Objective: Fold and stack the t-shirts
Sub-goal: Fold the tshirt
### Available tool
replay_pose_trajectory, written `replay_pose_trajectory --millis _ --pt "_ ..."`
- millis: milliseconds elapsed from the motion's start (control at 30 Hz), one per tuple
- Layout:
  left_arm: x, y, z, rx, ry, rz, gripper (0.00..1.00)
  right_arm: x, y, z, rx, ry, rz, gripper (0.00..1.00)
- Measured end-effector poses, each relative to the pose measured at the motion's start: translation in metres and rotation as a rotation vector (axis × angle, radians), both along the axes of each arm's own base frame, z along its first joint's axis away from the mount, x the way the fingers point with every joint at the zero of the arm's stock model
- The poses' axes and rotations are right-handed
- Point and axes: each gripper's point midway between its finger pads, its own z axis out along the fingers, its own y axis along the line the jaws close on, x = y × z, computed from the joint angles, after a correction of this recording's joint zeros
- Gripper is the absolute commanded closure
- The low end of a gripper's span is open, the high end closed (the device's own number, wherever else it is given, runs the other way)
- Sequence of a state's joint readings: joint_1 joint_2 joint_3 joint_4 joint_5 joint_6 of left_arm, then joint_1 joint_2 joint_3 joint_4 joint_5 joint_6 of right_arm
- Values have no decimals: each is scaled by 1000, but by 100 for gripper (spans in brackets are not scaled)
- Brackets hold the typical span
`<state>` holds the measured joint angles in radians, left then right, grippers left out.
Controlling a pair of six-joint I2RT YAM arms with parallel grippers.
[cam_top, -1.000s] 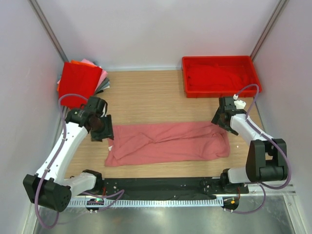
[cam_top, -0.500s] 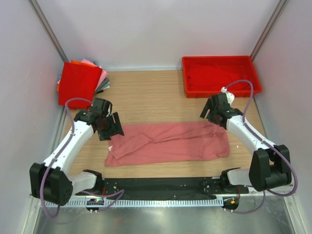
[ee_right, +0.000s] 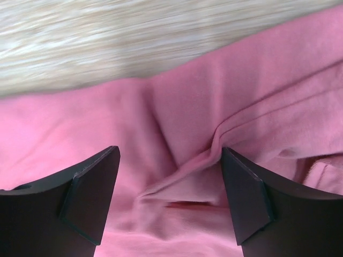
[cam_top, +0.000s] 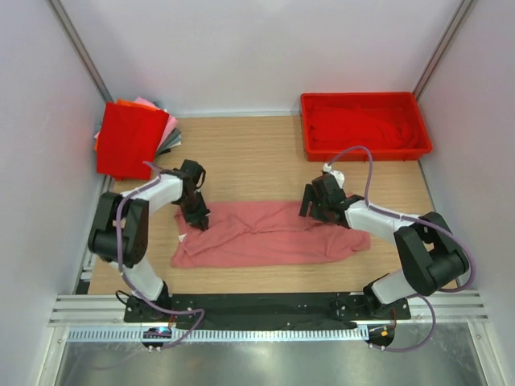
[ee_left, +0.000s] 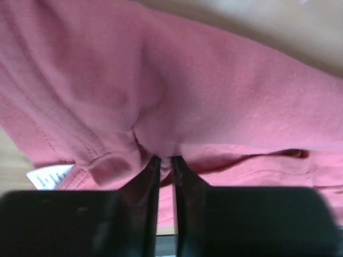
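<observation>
A salmon-pink t-shirt (cam_top: pixel 273 235) lies crumpled in a long band across the middle of the wooden table. My left gripper (cam_top: pixel 195 215) sits on its upper left edge. In the left wrist view that gripper (ee_left: pixel 165 160) is shut on a pinched fold of the pink t-shirt (ee_left: pixel 214 96). My right gripper (cam_top: pixel 318 211) rests on the shirt's upper right part. It stands open (ee_right: pixel 170 176), its fingers (ee_right: pixel 91 193) on either side of a raised ridge of cloth (ee_right: pixel 214 150). A stack of folded t-shirts (cam_top: pixel 129 138), bright red on top, lies at the back left.
A red plastic tray (cam_top: pixel 362 96) with red cloth inside stands at the back right. A white label (ee_left: pixel 51 175) shows at the pink shirt's edge. The side walls are close on both sides, and a black rail (cam_top: pixel 265 305) runs along the near edge.
Both grippers came inward and down onto the pink shirt. The left one shut on a fold of it. The right one narrowed a little, and the shirt's right end pulled leftward.
</observation>
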<state>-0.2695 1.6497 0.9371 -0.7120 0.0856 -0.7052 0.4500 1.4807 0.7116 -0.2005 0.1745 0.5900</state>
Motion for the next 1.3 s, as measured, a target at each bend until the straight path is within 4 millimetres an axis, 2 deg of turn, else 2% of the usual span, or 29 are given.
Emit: replay_pose_trajectory --millis 33,167,267,300,367,467,500,533,600,633,700,800,833,867,900,967,1000,1067,1167,1233,1300 --pt "11 -4 0 -4 9 0 100 -1 6 0 7 -10 12 18" --pt "62 -23 1 -19 64 -18 100 -13 44 2 69 -47 76 18" --pt "120 -42 4 -39 36 -31 100 -32 74 4 140 -56 124 18" --pt "145 -48 5 -39 9 -38 100 -42 87 5 173 -51 148 18" --pt "205 -65 10 -49 -79 -49 100 -68 119 9 244 -25 221 18" --pt "280 -95 16 -106 -249 -86 94 -137 180 15 325 90 446 11" --pt "299 -106 19 -142 -304 -102 89 -165 197 18 319 142 537 8" --pt "308 -115 20 -171 -340 -116 84 -187 213 25 316 174 614 7" --pt "311 -132 20 -221 -365 -157 68 -220 233 44 304 199 732 4" --pt "308 -140 22 -241 -376 -183 51 -229 241 59 313 191 772 2" --pt "299 -155 30 -264 -393 -237 36 -226 246 89 326 143 790 2" --pt "283 -181 55 -294 -417 -318 29 -193 233 124 317 49 731 1" --pt "280 -188 67 -304 -437 -339 22 -181 226 134 309 18 703 1" --pt "276 -196 82 -314 -459 -360 6 -166 218 142 299 -12 668 1" --pt "274 -201 100 -324 -490 -383 0 -151 209 148 288 -35 627 1" --pt "271 -199 141 -337 -551 -391 0 -126 193 153 270 -68 555 0" --pt "270 -195 161 -341 -581 -386 0 -112 182 154 264 -77 514 0" --pt "268 -173 216 -337 -671 -359 0 -85 162 150 260 -86 433 1" --pt "251 -119 303 -302 -820 -284 0 -47 134 135 229 -77 322 3" --pt "226 -75 352 -248 -910 -222 0 -26 126 122 197 -53 283 5" --pt "184 -44 380 -207 -956 -179 0 -4 131 110 172 -31 277 8"
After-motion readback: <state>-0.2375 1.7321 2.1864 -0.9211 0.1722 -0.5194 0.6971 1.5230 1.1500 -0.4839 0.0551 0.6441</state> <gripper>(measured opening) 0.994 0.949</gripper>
